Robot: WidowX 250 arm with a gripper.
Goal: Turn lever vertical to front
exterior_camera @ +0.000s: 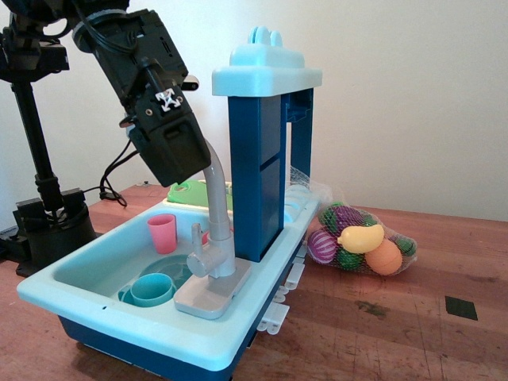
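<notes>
The grey toy faucet (213,262) stands on the right rim of a light-blue toy sink (87,305). Its tall curved spout (216,186) rises behind the base. The lever (196,235) is a short light-grey stub on the left of the faucet's cylindrical base, pointing roughly upward. My black gripper (181,176) hangs tilted above and to the left of the faucet, its lower end close to the spout and well above the lever. Its fingers do not show clearly, so I cannot tell whether it is open or shut.
A pink cup (162,232), a teal cup (152,289) and a teal plate (176,266) lie in the basin. A dark-blue tower (258,182) with a light-blue tank stands right behind the faucet. A net bag of toy fruit (361,242) lies right. A black stand (40,198) is at left.
</notes>
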